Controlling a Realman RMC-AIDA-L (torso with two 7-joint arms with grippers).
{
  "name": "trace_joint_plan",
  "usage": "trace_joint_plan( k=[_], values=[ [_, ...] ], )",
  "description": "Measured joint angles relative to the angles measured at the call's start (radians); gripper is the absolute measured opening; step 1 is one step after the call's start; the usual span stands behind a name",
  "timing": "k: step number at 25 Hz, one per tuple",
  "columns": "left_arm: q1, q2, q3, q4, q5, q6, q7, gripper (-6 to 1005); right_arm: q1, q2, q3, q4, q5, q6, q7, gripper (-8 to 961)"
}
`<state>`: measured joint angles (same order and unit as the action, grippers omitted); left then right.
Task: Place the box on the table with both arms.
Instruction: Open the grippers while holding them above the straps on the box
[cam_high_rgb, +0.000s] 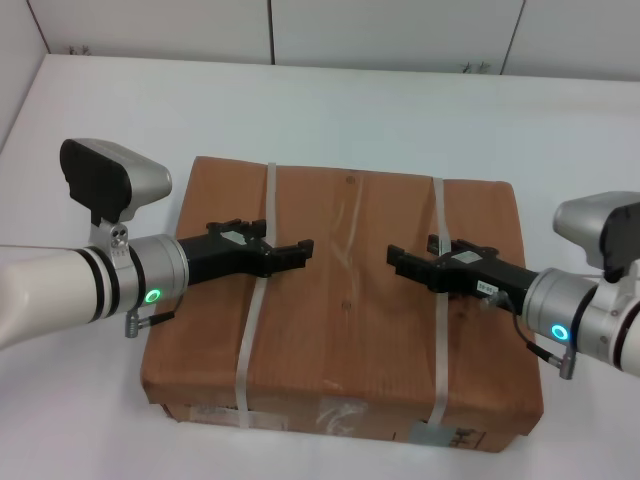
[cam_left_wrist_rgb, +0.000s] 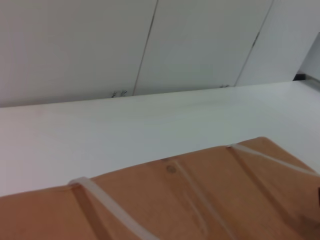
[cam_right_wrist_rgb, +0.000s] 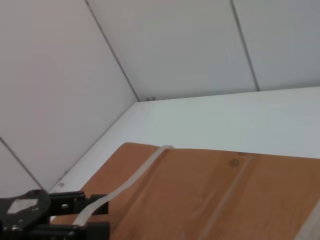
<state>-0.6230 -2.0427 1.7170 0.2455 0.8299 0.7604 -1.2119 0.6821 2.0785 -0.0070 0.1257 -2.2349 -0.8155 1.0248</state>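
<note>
The box (cam_high_rgb: 345, 300), a large flat brown carton with two whitish straps, lies flat on the white table (cam_high_rgb: 330, 110). White labels show on its near side. My left gripper (cam_high_rgb: 298, 250) reaches in from the left over the box top and crosses the left strap (cam_high_rgb: 250, 340). My right gripper (cam_high_rgb: 398, 262) reaches in from the right and crosses the right strap (cam_high_rgb: 437, 340). The two tips face each other above the middle of the box top, a short gap apart. The box top also shows in the left wrist view (cam_left_wrist_rgb: 200, 200) and the right wrist view (cam_right_wrist_rgb: 220, 195), where the left gripper (cam_right_wrist_rgb: 35, 215) sits at the strap.
White wall panels (cam_high_rgb: 400, 30) stand behind the table's far edge, and another wall (cam_high_rgb: 15, 70) runs along its left side. Bare tabletop lies beyond the box and on both sides of it.
</note>
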Motion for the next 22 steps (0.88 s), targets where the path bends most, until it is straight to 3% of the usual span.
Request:
trace_joint_plan(
  k=[2, 11, 22],
  values=[
    [0.005, 0.002, -0.003, 0.004, 0.000, 0.016, 0.001, 847, -0.015, 0.000, 0.016, -0.002, 0.000, -0.009, -0.003, 799],
    [0.059, 0.008, -0.009, 0.073, 0.004, 0.034, 0.003, 846, -0.080, 0.000, 0.063, -0.013, 0.000, -0.068, -0.005, 800],
    [0.075, 0.023, -0.010, 0.090, 0.004, 0.044, 0.003, 847, -0.136, -0.002, 0.109, -0.045, 0.002, -0.153, 0.001, 801]
  ],
)
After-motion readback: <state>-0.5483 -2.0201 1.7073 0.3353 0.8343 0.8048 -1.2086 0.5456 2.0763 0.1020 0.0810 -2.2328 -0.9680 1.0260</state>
